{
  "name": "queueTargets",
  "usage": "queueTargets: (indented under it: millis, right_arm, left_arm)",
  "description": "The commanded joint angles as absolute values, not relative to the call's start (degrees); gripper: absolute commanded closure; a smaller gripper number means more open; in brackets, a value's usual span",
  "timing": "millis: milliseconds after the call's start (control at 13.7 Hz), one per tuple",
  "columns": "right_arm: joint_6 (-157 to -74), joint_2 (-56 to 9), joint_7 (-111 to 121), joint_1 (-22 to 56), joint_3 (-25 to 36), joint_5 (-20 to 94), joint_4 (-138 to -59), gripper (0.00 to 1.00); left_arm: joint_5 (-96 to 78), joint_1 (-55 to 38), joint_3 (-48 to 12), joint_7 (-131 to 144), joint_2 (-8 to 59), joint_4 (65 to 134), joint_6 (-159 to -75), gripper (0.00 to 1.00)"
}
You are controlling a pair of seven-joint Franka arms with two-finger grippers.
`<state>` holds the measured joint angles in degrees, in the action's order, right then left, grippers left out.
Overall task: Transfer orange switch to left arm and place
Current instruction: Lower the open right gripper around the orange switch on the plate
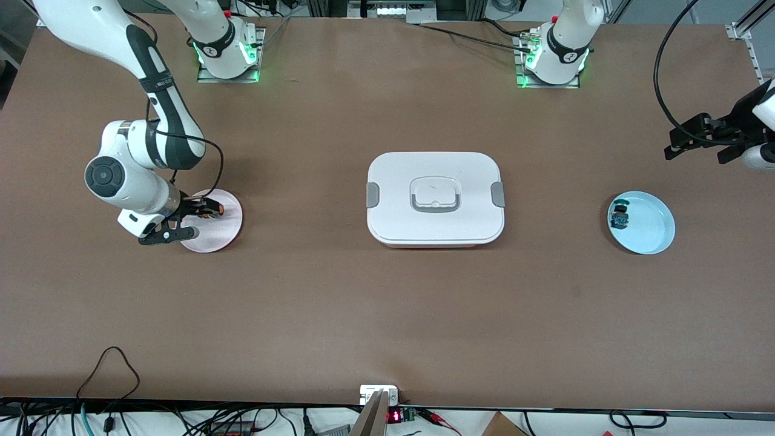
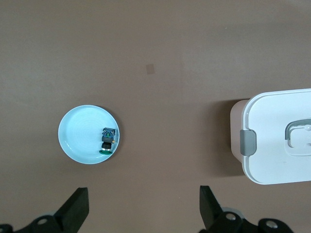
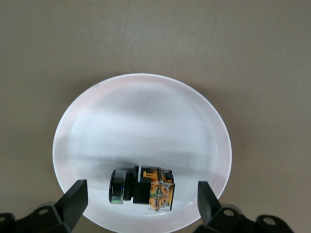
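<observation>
- The right gripper (image 1: 191,219) hangs low over the pink plate (image 1: 227,233) at the right arm's end of the table, fingers spread wide and holding nothing.
- In the right wrist view the two black fingertips (image 3: 77,196) stand well apart over the plate (image 3: 97,126), with the orange switch (image 3: 143,188) between them but not touched.
- The orange switch lies on its side in the pink plate (black button end one way, orange base the other), near the rim; in the front view it is mostly hidden by the gripper.
- The left gripper (image 1: 696,140) waits in the air over bare table at the left arm's end, its fingers (image 2: 77,206) also released and empty.
- Under its camera lies a light blue plate (image 2: 80,138) with a blue-and-black switch (image 2: 108,141) resting in it near the rim.
- The box (image 1: 435,198) sits in the middle of the table between the two plates, well apart from both, white lid on, grey clips (image 1: 373,194) at its ends, handle recess in the centre.
</observation>
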<state>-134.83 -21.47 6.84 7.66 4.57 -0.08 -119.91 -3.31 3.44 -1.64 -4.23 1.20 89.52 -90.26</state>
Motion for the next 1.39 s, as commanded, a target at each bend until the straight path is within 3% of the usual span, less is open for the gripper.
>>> queueTargets:
  millis: [0, 1315]
  right_arm:
    - [-135.97, -21.27, 6.77, 7.47, 4.13, 0.18, -120.85, 0.0]
    - [-136.4, -24.69, 6.15, 7.29, 4.13, 1.49, -121.38, 0.0]
  left_arm:
    - [-2.64, 2.99, -2.37, -5.1, 1.49, 87.36, -89.12, 0.0]
    - [-2.55, 3.08, -2.46, -5.1, 1.49, 87.36, -89.12, 0.0]
